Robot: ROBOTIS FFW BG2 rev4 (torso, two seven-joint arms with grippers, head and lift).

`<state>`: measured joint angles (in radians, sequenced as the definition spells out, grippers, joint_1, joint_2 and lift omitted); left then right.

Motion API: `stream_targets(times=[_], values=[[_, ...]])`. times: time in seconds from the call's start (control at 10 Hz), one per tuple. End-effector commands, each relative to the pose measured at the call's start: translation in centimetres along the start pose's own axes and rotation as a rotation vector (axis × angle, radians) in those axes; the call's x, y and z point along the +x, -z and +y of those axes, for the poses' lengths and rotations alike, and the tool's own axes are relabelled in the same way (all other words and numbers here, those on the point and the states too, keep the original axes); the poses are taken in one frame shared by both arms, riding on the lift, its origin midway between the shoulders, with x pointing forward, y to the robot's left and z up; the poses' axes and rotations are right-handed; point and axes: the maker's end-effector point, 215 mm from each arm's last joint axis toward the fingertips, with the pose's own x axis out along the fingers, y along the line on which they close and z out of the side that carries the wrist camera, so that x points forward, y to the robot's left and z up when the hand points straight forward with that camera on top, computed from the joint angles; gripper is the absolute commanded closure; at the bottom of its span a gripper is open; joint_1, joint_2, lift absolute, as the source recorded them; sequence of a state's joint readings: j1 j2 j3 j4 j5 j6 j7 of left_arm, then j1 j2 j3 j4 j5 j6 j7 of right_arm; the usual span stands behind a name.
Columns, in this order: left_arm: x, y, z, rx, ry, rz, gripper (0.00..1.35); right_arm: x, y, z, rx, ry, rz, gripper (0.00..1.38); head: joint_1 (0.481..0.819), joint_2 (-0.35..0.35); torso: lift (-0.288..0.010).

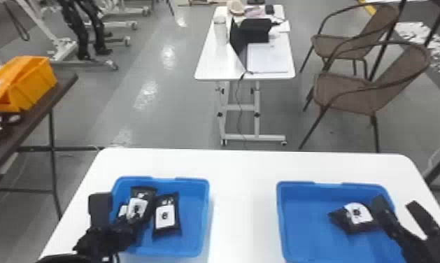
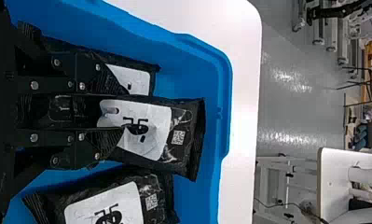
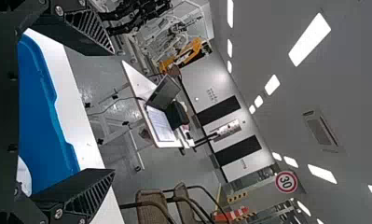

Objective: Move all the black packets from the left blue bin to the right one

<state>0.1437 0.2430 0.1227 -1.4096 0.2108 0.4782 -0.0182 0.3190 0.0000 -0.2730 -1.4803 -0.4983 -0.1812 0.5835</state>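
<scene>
1. The left claw (image 1: 105, 230) sits low over the left side of the left bin (image 1: 194, 213), nearly shut and closing on a packet
2. The right claw (image 1: 394, 201) is spread wide over the right side of the right bin (image 1: 303, 220)
3. Three packets are in the left bin: a middle packet (image 1: 138, 207), a left packet (image 1: 123, 211) and a right packet (image 1: 165, 214)
4. One more packet (image 1: 357, 214) lies in the right bin
5. Both bins stand apart on the white worktop (image 1: 245, 210)
</scene>
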Motion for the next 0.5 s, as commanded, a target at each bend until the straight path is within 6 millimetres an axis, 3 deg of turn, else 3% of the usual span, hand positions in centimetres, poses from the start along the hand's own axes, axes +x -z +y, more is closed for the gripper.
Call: stream_targets(times=[0.0, 0.2, 0.4], values=[[0.1, -0.9, -0.7, 0.0, 0.038, -0.015, 0.97, 0.0, 0.0, 0.0, 0.002, 0.0, -0.001, 0.12, 0.695, 0.116, 0.0], [-0.9, -3.6, -3.3, 0.011, 0.178, -0.089, 0.98, 0.0, 0.0, 0.1, 0.004, -0.002, -0.002, 0.12, 0.695, 0.1, 0.0], [-3.8, -6.6, -6.7, 0.04, 0.314, -0.166, 1.06, 0.1, 0.0, 0.1, 0.005, -0.003, -0.001, 0.12, 0.695, 0.062, 0.0]])
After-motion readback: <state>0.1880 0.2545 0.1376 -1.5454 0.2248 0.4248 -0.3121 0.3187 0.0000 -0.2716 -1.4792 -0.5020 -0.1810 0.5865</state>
